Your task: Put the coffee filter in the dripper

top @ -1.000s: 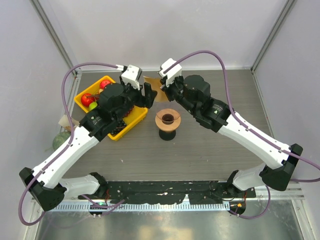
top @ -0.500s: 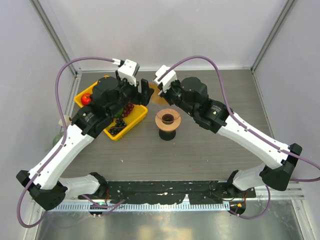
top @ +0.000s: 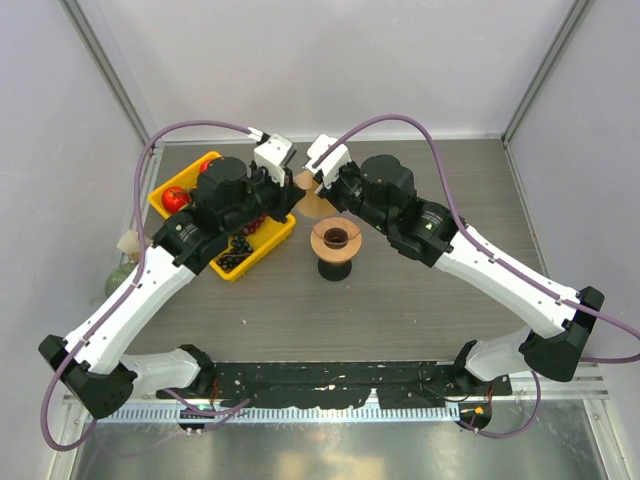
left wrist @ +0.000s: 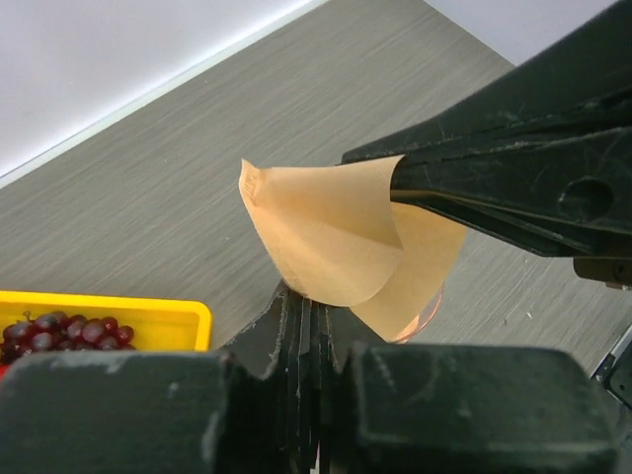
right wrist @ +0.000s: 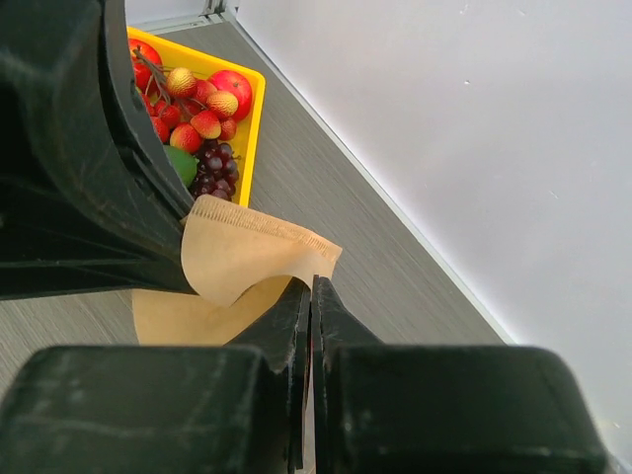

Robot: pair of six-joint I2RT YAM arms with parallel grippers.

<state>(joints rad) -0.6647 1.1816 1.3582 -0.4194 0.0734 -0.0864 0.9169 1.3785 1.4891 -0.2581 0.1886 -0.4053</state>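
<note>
Change noted: the left gripper [left wrist: 301, 296], jaws apart a second ago, now clamps the coffee filter [left wrist: 336, 237] alongside the right gripper [right wrist: 311, 284], jaws also pinching it, aloft at 11 o'clock from the dripper [top: 335, 238], probably to spread the cone.

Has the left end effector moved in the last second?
Yes. The left end effector shifted slightly right, away from the yellow tray, and closed on the filter.

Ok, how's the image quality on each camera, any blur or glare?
Top external: even light, sharp, only faint shadows on the table. Left wrist: coffee filter crisp, lower flap glowing with light through it, left end effector dark and soft up close. Right wrist: yellow tray in focus, wall bright, nearly washed out.
</note>
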